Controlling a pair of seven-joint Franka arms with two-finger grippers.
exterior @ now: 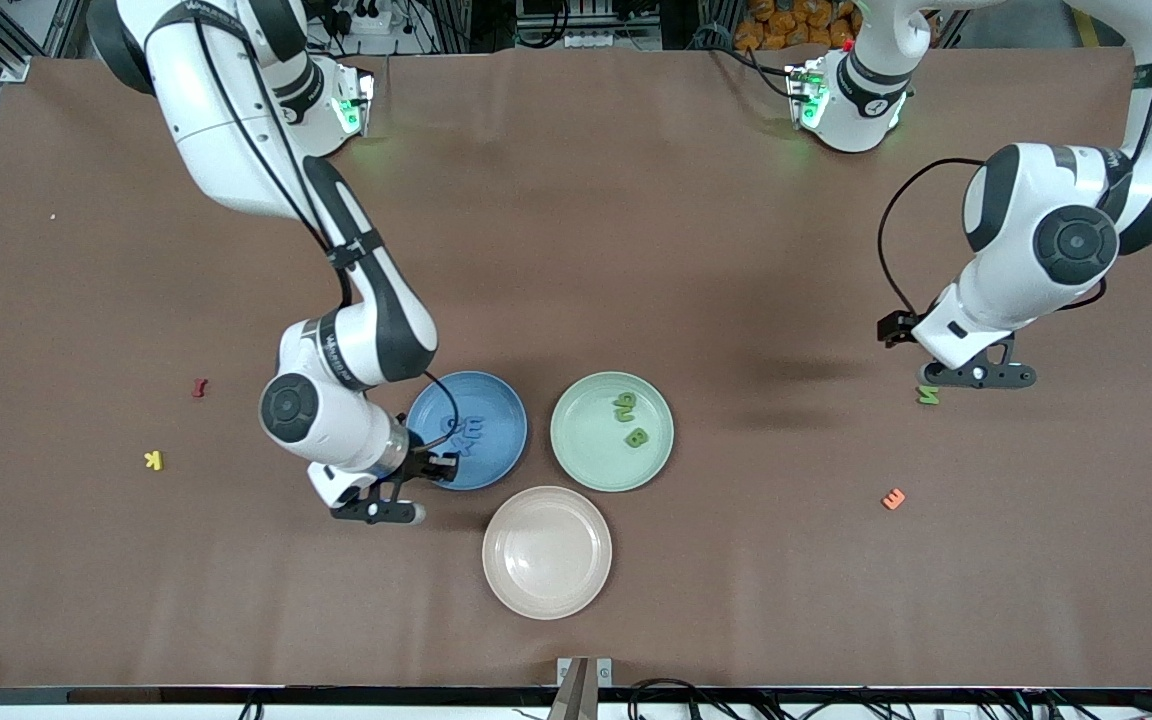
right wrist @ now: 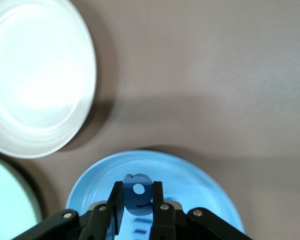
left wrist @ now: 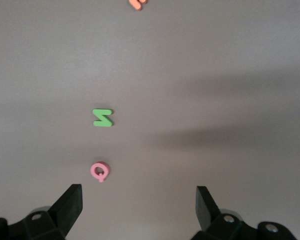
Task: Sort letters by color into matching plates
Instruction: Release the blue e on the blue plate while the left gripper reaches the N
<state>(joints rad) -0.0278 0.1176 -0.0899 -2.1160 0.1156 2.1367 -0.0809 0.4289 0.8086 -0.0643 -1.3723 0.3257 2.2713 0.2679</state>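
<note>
My right gripper (right wrist: pixel 138 210) pinches 1 blue letter (right wrist: pixel 136 196) directly over the blue plate (right wrist: pixel 200 185); my left gripper (left wrist: pixel 139 202), spread, hovers just short of the green letter (left wrist: pixel 103 118).

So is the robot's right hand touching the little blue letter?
Touching. In the right wrist view, the right hand has its two fingers pressed against both sides of the blue letter, holding it over the blue plate.

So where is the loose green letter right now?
The green letter lies on the table toward the left arm's end, under the open left tool, with a pink letter beside it.
</note>
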